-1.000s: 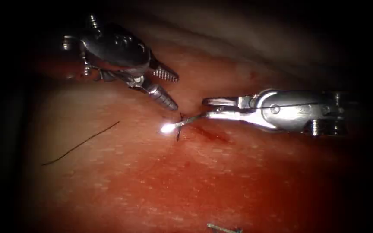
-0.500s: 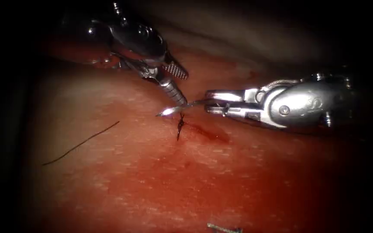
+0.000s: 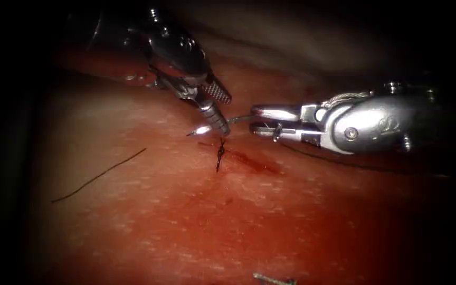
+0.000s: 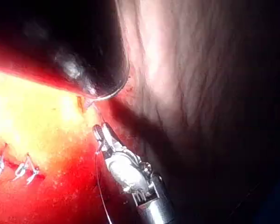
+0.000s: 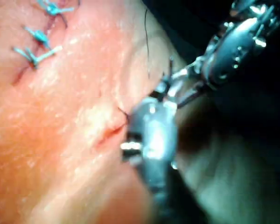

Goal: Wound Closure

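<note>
Gripping needle (image 3: 207, 128): right tool (image 3: 254, 122).

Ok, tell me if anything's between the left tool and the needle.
Nothing visible. The left tool has open jaws at the needle, the lower one against it near the tip. The right tool holds its tail, clear of the tissue.

left tool (image 3: 218, 112): polished metal, ridged jaw faces | right tool (image 3: 262, 120): bright glossy metal, smooth | needle (image 3: 202, 129): shiny thin metal, centre of frame | tissue (image 3: 186, 211): wet, glistening, finely pebbled | thread (image 3: 220, 153): dark, matt | cut end of thread (image 3: 98, 175): dark, matt, left of frame
</note>
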